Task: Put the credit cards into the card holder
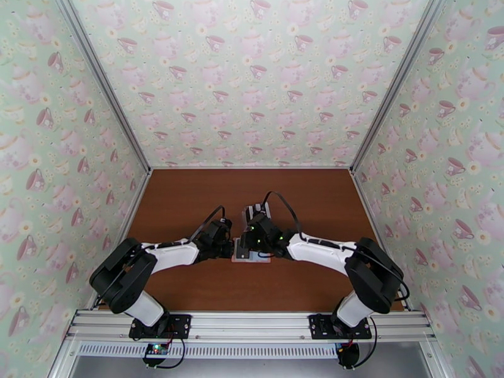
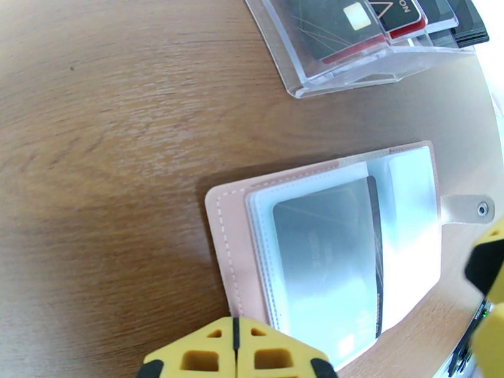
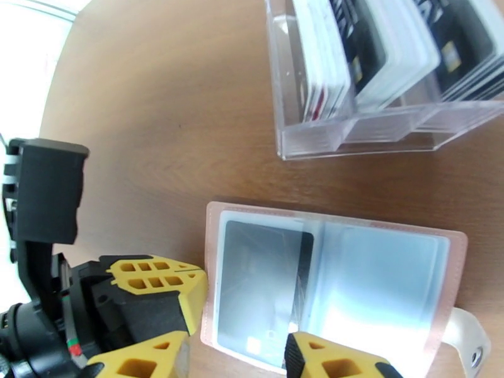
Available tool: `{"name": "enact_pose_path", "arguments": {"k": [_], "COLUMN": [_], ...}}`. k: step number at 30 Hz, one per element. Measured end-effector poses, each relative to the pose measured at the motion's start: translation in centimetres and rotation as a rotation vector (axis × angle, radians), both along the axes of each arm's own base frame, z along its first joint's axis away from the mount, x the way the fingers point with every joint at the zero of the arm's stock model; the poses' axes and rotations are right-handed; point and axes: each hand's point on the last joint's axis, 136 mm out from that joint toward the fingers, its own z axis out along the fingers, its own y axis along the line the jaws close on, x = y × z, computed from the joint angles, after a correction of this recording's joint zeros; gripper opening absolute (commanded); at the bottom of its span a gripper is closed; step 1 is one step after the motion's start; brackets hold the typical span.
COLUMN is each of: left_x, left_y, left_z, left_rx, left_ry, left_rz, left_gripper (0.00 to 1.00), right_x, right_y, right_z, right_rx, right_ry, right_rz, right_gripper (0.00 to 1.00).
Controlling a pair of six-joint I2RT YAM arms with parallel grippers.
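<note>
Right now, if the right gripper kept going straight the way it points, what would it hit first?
Most likely the open card holder: the right gripper hangs open over its near edge, aimed at the dark credit card tucked inside. The clear card rack lies farther on. Depth is unclear.

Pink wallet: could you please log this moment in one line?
pink folding wallet open | dark plastic card pocketed | left gripper shut | right gripper open

rack: clear plastic, slotted, flat on the table
table: brown wood grain, kinda shiny
walls: pale green teacup wallpaper, three sides
rail: silver metal, near edge
</note>
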Motion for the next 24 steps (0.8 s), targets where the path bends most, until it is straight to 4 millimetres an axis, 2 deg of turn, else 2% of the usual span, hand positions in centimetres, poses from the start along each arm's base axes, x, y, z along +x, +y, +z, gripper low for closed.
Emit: {"name": "enact_pose_path", "arguments": {"k": [8,13,18,21,24], "left_x": [-0.4,-0.7,-1.2,-1.3,-1.3], "left_y": [0.3,0.8,1.5,1.5,1.4], "left_z": [0.0,0.2,0.5,0.7,0.9], "left_rx": [-0.023,-0.035,-0.045,-0.056,-0.071], "left_ry": [0.020,0.024,0.024,0.022,0.020], "left_rz": [0.001,0.013,0.024,0.021,0.016], "left_gripper": [0.13,0.25,0.44,0.51,0.59], "right_x": [-0.3,-0.6,-0.6,-0.6,-0.8], "right_y": [-1.6,-2.2,-2.9,-3.7,-4.7], "right_z": [0.3,1.5,2.5,2.8,3.1], "right_rx": [-0.013,-0.010,-0.018,-0.034,-0.050], "right_ry": [-0.004,-0.030,-0.059,-0.068,-0.077], "right_rz": [-0.011,-0.011,-0.015,-0.021,-0.030], "right_gripper": [0.47,0.50,0.51,0.56,0.67]}}
